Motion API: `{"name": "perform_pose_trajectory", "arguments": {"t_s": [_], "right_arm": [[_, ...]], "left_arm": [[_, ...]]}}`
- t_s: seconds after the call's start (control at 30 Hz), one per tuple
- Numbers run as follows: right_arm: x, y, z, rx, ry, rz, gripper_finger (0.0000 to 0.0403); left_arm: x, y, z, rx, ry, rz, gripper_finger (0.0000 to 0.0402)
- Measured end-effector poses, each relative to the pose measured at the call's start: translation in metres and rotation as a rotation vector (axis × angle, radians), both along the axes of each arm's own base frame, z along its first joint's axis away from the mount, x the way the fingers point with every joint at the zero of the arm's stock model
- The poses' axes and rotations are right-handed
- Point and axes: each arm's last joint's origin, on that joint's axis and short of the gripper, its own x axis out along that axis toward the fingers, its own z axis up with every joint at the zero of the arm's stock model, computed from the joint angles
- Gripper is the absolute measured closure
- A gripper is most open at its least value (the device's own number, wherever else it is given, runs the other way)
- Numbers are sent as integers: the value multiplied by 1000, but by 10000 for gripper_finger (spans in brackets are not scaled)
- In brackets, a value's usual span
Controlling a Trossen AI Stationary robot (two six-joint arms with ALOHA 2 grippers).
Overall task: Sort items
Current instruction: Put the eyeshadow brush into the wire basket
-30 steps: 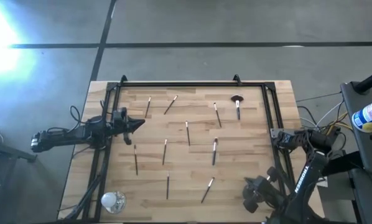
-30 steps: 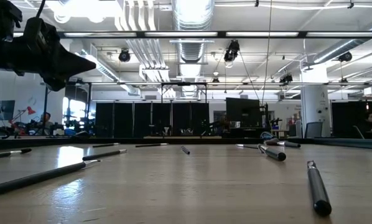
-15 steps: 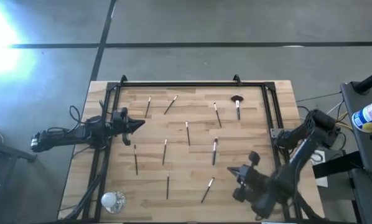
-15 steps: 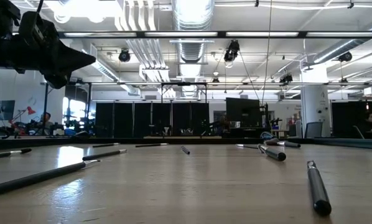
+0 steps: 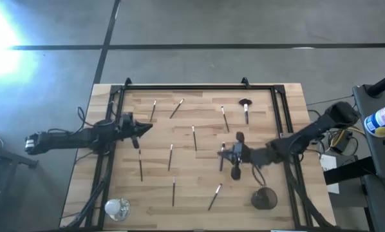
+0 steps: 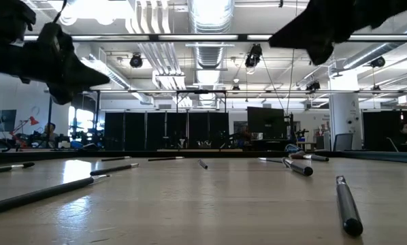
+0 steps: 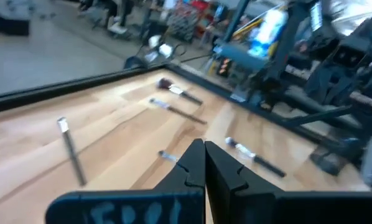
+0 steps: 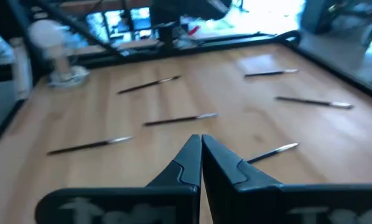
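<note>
Scanning largest first: table (image 5: 199,193) carries scattered items (image 5: 194,138), none sorted. Right pincer (image 5: 222,152) reaches over table centre, fingers pressed together, holding nothing, high above one brush. Left pincer (image 5: 145,128) at left edge, also pressed together, empty. Risks: descending unopened would shove brush aside; slim sticks roll easily; dark cup (image 5: 264,199) near right arm, could tip.

We see a grey concrete floor (image 5: 199,26) around the wooden table (image 5: 199,193), crossed by dark seam lines, with a bright glare at its far left. Across the table, the room is a large open workshop: a white ceiling with long strip lights (image 6: 210,37) and a ribbed round air duct (image 6: 210,13), dark panels (image 6: 163,129) along the far wall, a white column (image 6: 339,112) at right.
</note>
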Motion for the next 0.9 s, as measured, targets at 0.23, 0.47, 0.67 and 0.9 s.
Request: {"name": "perform_pose_trajectory", "arguments": {"t_s": [0.23, 0.47, 0.67, 0.9], "right_arm": [[-1, -37, -16, -46, -52, -64, 394], [-1, -46, -19, -95, -50, -84, 394], [-1, -46, -19, -109, -47, -80, 394], [-2, -46, -19, -109, -44, -80, 394]], "left_arm": [[18, 16, 16, -44, 103, 113, 401], [52, 43, 26, -90, 258, 115, 401], [88, 65, 21, -99, 406, 109, 401], [132, 93, 22, -84, 482, 132, 401]]}}
